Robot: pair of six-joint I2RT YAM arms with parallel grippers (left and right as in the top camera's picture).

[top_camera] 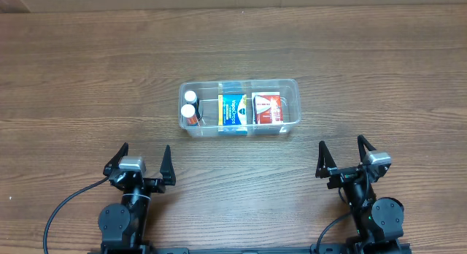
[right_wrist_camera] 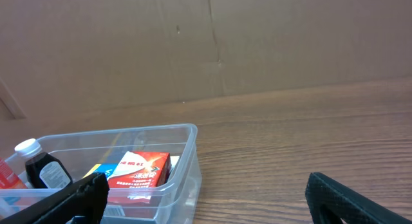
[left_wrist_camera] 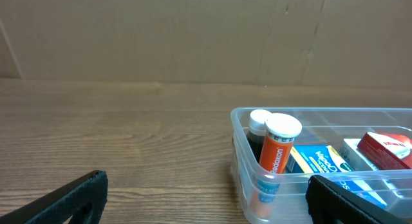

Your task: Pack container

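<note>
Both left claw (top_camera: 146, 146) and right claw (top_camera: 341, 141) gape before the clear, rimmed, packed container (top_camera: 294, 115)

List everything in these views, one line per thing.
container: one, clear plastic, centre of the table
orange tube: one, white cap, standing at the container's left end, nearer the arms
dark bottle: one, white cap, standing at the left end, just behind the tube
blue box: at least one, blue with yellow, middle of the container
red box: one, red and white, right part of the container
table: one, brown wood grain, under everything
cardboard wall: brown, beyond the table's far edge
left gripper: one, black, open, short of the container, holding nothing
right gripper: one, black, open, short of the container, holding nothing
</note>
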